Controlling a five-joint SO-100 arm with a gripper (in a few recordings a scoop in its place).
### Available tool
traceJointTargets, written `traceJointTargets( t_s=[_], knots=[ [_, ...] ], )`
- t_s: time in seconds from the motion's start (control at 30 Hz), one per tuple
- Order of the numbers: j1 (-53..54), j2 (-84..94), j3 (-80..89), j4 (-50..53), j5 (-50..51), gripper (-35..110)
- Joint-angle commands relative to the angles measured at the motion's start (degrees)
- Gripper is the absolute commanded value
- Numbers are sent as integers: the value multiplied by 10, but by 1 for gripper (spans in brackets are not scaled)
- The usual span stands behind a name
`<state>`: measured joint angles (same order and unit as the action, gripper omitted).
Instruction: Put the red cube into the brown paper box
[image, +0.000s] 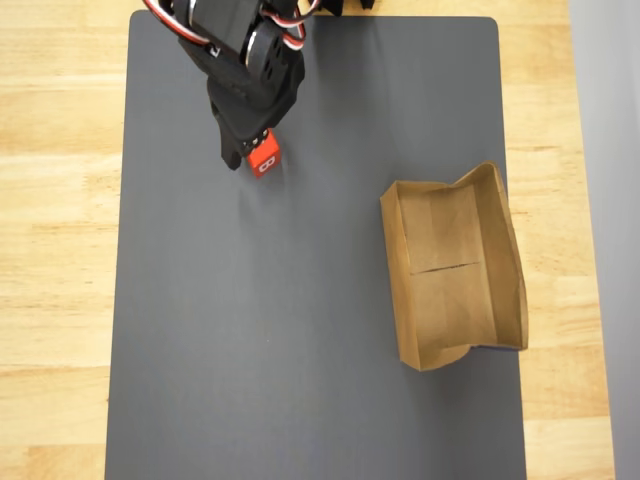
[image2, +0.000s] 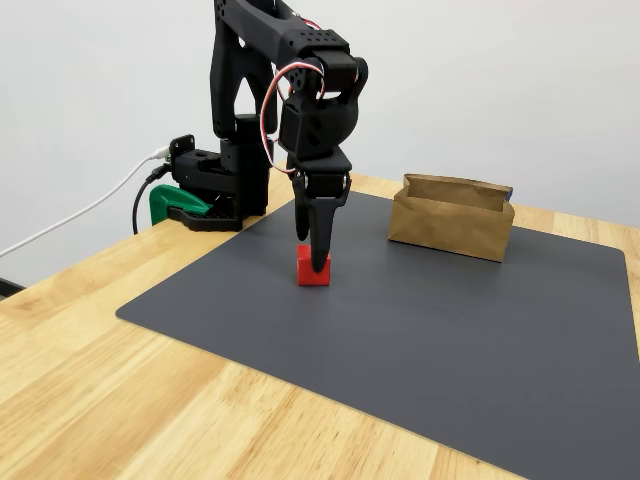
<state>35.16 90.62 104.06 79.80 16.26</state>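
Observation:
The red cube (image: 266, 158) (image2: 313, 273) rests on the dark mat at its upper left in the overhead view. My black gripper (image: 252, 152) (image2: 314, 258) points straight down onto it, and its two fingers are open around the cube. The cube's lower part shows below the fingertips, with a white mark on its top face. The brown paper box (image: 455, 268) (image2: 450, 215) lies open and empty on the mat's right side in the overhead view, well apart from the gripper. A crease runs across its floor.
The dark grey mat (image: 280, 330) (image2: 420, 320) covers most of the wooden table (image: 55, 250). The arm's base and a green clamp (image2: 175, 203) stand at the table's back left in the fixed view, with cables trailing off.

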Motion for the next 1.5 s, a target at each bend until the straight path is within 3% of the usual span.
traceJointTargets(
  t_s=[0.0,0.53,0.77,1.07,1.47],
  knots=[
    [3,-2,-13,4,-2,31],
    [3,-74,-65,-1,-10,18],
    [9,-95,-84,-27,-13,1],
    [5,-69,-81,-66,-35,0],
    [-64,110,-22,-221,-187,0]
  ],
)
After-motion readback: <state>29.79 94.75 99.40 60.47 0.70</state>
